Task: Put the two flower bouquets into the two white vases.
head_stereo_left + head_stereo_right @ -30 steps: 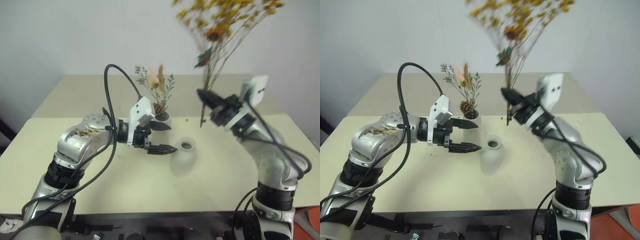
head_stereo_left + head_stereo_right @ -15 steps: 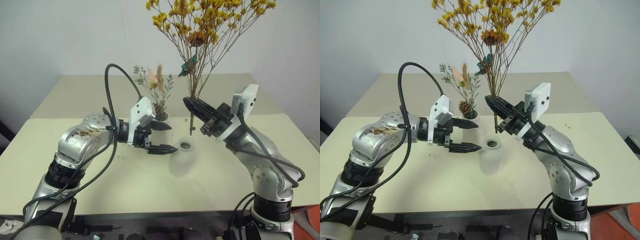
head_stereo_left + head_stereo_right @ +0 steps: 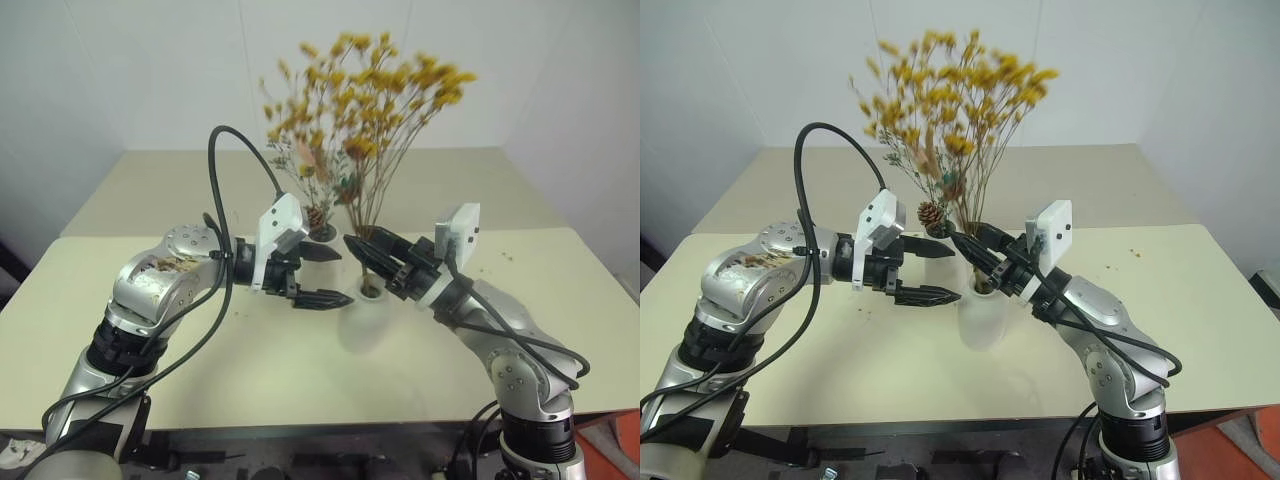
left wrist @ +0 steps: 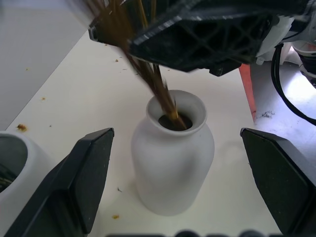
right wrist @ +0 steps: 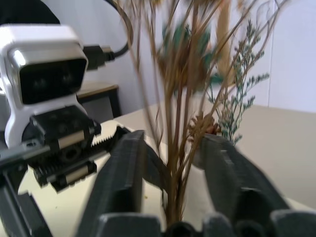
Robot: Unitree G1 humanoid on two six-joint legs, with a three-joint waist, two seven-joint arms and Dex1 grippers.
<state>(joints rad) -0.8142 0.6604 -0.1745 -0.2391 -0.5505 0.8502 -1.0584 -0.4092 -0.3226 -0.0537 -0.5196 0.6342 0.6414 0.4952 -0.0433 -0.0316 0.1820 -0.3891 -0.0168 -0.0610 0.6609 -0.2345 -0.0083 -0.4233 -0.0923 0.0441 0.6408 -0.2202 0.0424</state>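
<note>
a: what's on the left side of the table (image 3: 130, 180)?

b: the left gripper (image 3: 325, 275) reaches in from that side, its two black fingers spread wide with nothing between them. in its wrist view they stand on either side of the squat bell-shaped vase (image 4: 172, 155), well clear of its walls.

a: and behind that?

b: the taller white vase (image 3: 322, 237) stands farther back. the small mixed bouquet (image 3: 316, 200) with the pinecone sits in its mouth.

a: where is the yellow bouquet (image 3: 365, 105)?

b: upright over the squat vase, its thin brown stems going down into the narrow neck. the blossoms fan out above both vases.

a: is the right gripper (image 3: 368, 258) holding it?

b: its fingers sit on either side of the stems just above the vase mouth, and the right wrist view shows a gap between each finger and the bundle. so the jaws are parted, not clamped.
</note>
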